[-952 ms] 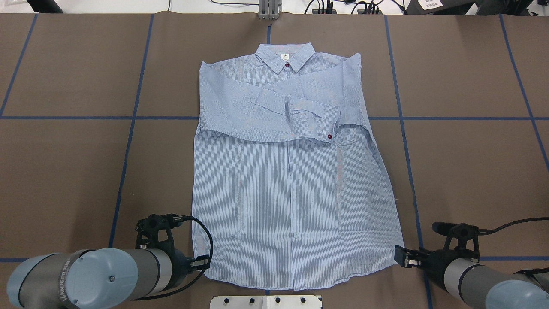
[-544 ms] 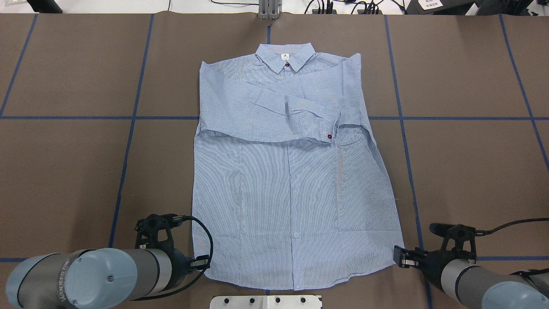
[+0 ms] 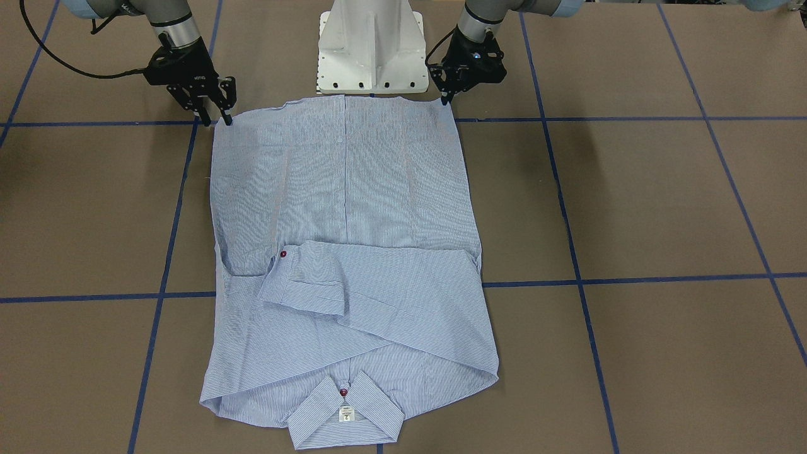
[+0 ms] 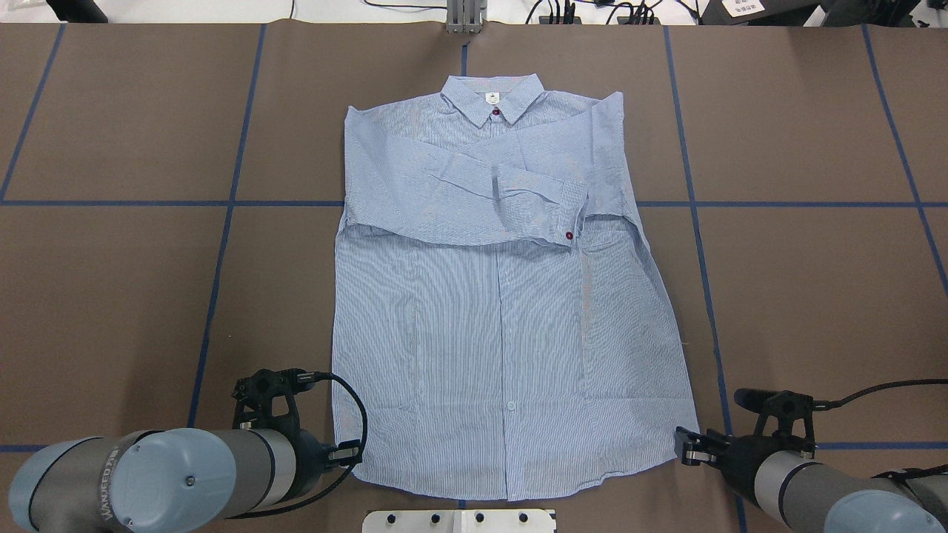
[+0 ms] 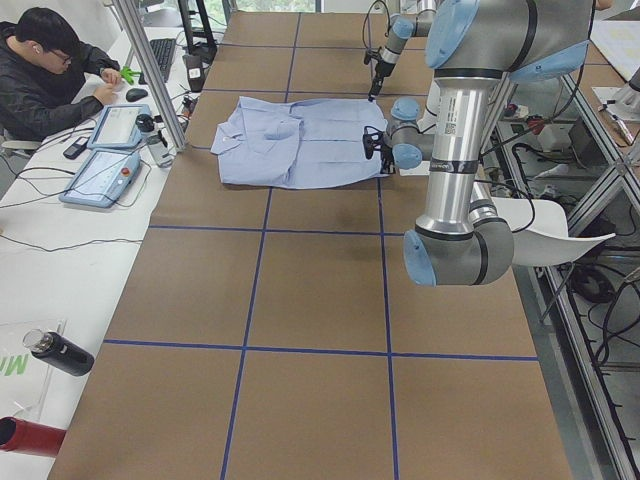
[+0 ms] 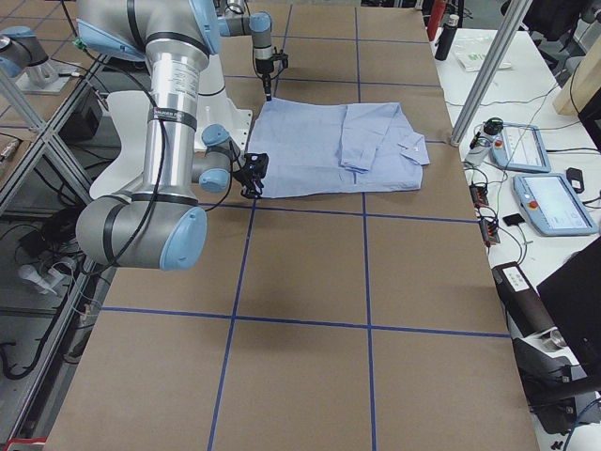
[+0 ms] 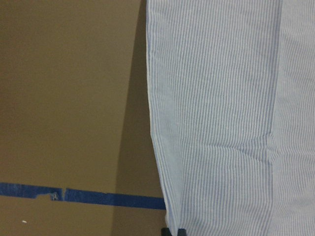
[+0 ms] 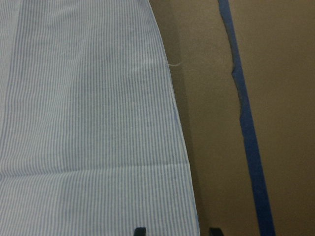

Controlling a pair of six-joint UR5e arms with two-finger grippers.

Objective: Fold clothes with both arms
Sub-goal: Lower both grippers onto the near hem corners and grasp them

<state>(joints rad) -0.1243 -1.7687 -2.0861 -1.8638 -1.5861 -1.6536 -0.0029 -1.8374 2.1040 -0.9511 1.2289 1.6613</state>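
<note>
Nearest the robot, the white base sits just behind the hem of the shirt, which lies flat and face up on the brown table with its long axis running straight away from the robot, hem near and collar far. The two near hem corners are what the coming fold turns on, and each arm has one at hand. The left gripper is at the left corner, its tips drawn close together over the cloth edge in its wrist view, so it looks pinched on the shirt. The right gripper is at the right corner with its jaws spread; its fingertips straddle the side edge, one over cloth and one over bare table, not yet nipped. Lifting both corners together and carrying them far should halve the body, so I judge the right grasp is the step in hand. The cloth is thin, pale blue with fine white stripes, soft and lightly creased, likely to sag between the grips. Blue tape lines grid the matte table. Farther on, a sleeve is folded across the chest, its cuff button dark red, and the collar with a small white label lies farthest
</note>
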